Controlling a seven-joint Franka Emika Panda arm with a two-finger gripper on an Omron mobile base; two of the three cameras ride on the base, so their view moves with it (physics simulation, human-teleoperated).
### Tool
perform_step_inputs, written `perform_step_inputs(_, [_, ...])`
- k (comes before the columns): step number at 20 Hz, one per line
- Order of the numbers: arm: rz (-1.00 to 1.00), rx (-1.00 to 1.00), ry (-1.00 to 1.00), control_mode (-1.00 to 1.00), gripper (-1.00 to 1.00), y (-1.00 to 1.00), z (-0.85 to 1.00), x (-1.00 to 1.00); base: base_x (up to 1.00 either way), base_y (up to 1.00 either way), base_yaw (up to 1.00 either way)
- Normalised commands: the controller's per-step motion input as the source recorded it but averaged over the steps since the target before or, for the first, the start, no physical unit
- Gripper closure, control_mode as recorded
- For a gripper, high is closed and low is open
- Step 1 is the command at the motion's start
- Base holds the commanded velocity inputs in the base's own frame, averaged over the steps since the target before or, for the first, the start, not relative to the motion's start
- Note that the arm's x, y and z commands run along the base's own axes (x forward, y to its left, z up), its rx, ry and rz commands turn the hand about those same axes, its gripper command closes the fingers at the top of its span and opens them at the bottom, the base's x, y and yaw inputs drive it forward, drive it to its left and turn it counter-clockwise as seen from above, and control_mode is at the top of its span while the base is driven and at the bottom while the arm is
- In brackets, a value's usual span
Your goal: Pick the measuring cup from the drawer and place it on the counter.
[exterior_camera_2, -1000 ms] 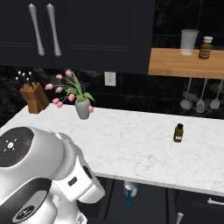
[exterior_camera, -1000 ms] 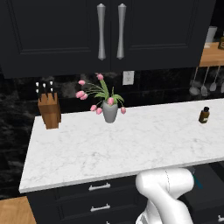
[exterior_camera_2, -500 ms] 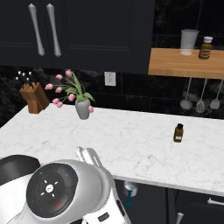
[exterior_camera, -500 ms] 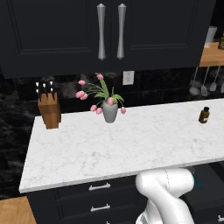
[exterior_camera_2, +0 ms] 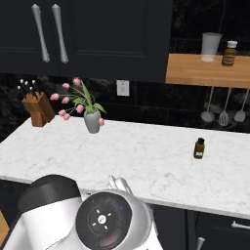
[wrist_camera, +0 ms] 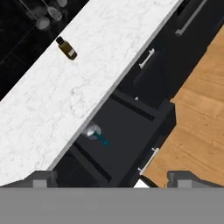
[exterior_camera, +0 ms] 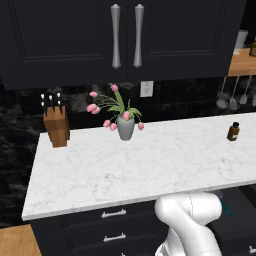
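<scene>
Gripper (wrist_camera: 111,177) spread wide, hanging over open drawer (wrist_camera: 127,131) w/ measuring cup (wrist_camera: 94,132) lying inside under counter (wrist_camera: 87,74) front edge, prob lining up for grab.

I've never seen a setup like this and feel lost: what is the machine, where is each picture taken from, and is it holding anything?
It is a white robot arm on a drivable base in a simulated kitchen. Two pictures come from cameras behind the arm, left and right. The third looks along its claw, which is open and holds nothing. On the white counter stand a knife block, a vase of pink tulips and a small brown bottle. Below, the open drawer holds the measuring cup, a silver bowl with a teal handle.
</scene>
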Motion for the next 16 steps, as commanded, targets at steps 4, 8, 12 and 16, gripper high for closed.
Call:
perform_step_inputs(4, [-0.19, 0.1, 0.31, -1.0, -1.0, -0.05, -0.7, 0.07, 0.0, 0.0, 0.0])
perform_step_inputs(8, [-0.35, 0.24, 0.18, -1.0, -1.0, 0.0, -0.49, 0.0, 0.0, 0.0, 0.0])
perform_step_inputs(12, [-0.32, 0.26, 0.14, -1.0, -1.0, 0.0, -0.73, 0.02, 0.0, 0.0, 0.0])
perform_step_inputs(16, [-0.3, 0.24, 0.0, -1.0, -1.0, 0.09, -0.67, 0.46, 0.0, 0.0, 0.0])
